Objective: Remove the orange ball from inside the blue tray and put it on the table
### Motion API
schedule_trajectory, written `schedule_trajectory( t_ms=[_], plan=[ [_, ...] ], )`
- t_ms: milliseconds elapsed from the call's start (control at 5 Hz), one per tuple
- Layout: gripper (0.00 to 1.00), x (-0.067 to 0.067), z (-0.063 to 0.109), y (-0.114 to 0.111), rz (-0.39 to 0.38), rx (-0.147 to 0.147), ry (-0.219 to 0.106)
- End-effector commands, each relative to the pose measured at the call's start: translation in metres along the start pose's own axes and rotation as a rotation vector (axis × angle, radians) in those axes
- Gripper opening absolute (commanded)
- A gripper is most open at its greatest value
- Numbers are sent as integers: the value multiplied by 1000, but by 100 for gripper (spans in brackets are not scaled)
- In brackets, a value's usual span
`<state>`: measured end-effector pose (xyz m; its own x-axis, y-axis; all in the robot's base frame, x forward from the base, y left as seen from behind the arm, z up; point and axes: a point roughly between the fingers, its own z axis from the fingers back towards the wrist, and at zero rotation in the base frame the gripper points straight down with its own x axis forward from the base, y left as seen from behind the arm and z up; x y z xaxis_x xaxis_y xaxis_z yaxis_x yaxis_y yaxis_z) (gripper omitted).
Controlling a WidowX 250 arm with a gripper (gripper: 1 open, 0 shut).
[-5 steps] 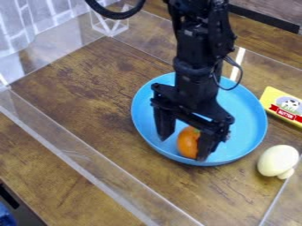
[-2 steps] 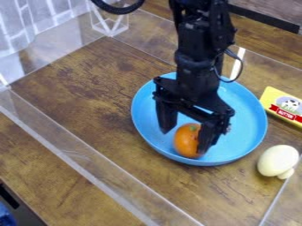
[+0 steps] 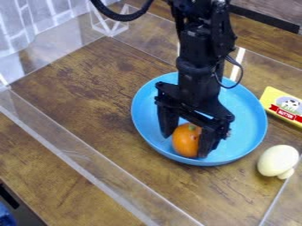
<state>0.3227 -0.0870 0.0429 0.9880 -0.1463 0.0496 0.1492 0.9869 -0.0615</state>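
The orange ball (image 3: 185, 140) sits between my gripper's (image 3: 189, 139) two black fingers, over the front part of the blue tray (image 3: 245, 110). The fingers stand close on both sides of the ball and appear closed on it. Whether the ball rests on the tray floor or hangs just above it I cannot tell. The black arm rises straight up from the gripper and hides the tray's middle. The tray lies on the dark wood-grain table (image 3: 83, 88).
A pale yellow egg-shaped object (image 3: 278, 160) lies on the table right of the tray. A yellow box (image 3: 283, 106) lies at the right edge. Clear acrylic walls (image 3: 71, 150) run along the front left and back of the table.
The gripper with the ball between its fingers is about where it was one second ago. The tray and other objects have not moved.
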Motion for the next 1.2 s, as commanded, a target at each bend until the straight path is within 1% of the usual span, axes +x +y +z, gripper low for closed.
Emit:
schedule_trajectory(
  t_ms=[0, 400, 600, 800, 1000],
  plan=[
    [0, 13, 14, 5, 9, -8, -66],
    [0, 16, 28, -1, -16, -1, -81],
    [0, 21, 42, -7, -28, 9, -97],
    [0, 30, 62, -16, -43, 22, -119],
    [0, 41, 72, -35, -82, 36, -145]
  ],
)
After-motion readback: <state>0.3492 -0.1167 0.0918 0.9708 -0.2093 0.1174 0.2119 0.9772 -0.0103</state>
